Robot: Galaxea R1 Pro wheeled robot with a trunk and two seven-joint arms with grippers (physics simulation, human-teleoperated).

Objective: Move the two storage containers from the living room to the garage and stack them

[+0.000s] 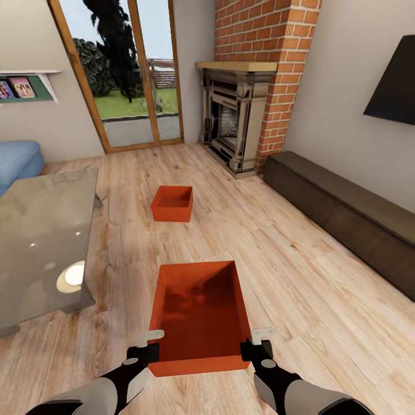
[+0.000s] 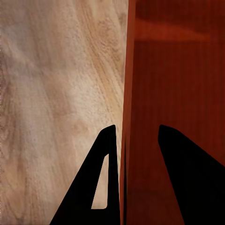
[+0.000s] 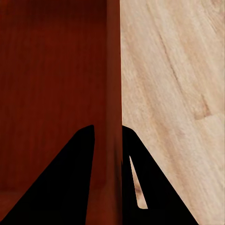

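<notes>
I read this as the pick-up of the first bin, with the haul to the garage not yet begun. The near storage container (image 1: 199,314) sits at the lower middle of the head view, open side up, on the light plank floor (image 1: 300,271). My left gripper (image 1: 151,344) straddles its left wall near the front corner, and my right gripper (image 1: 255,342) does the same on the right wall. In the left wrist view the wall edge (image 2: 127,93) runs between the two dark fingers (image 2: 105,183), with a gap on the inner side — so I call that one not closed yet. In the right wrist view the outer finger sits against the wall (image 3: 112,70), but a gap remains on the inner side, and I judge it not yet clamped on the rim.

Next I would want both sides to pinch firmly, then an even lift with both arms so the bin stays level.

The second storage container (image 1: 172,203) rests further off, centre frame, well apart from the first. The room has a glass-topped table (image 1: 40,230) at left, a brick fireplace (image 1: 236,121) at upper middle, glass doors (image 1: 124,69) at upper left and a long dark cabinet (image 1: 346,213) along the right wall — a clear lane of planks between them.
</notes>
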